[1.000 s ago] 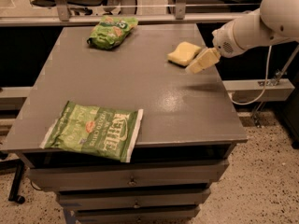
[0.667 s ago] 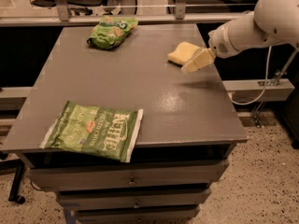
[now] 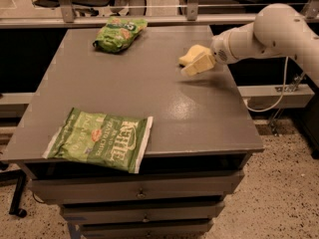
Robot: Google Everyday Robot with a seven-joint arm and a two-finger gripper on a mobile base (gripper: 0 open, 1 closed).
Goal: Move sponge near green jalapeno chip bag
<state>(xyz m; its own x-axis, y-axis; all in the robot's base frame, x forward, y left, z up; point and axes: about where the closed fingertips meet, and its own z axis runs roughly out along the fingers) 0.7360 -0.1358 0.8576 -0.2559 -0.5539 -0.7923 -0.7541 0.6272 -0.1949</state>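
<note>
1. The small pale yellow foam sponge [image 3: 191, 54] sits right against the far side of the white arm's gripper [image 3: 199, 65].
2. The gripper is not grasping the sponge, though I cannot tell whether it is open.
3. The large flat green "KETTLE" chip bag [image 3: 102, 139] lies well apart, to the near left of the gripper.

Grey drawer table [image 3: 149, 96], speckled floor [image 3: 286, 198]

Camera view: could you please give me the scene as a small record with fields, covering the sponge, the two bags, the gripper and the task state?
table: grey top, drawers below
sponge: pale yellow block, far right part of the table
gripper: right at the sponge, on its near side
green jalapeno chip bag: lying flat at the near left corner
smaller green bag: far side, left of the sponge
task state: sponge and green jalapeno chip bag far apart, across the table diagonal
</note>
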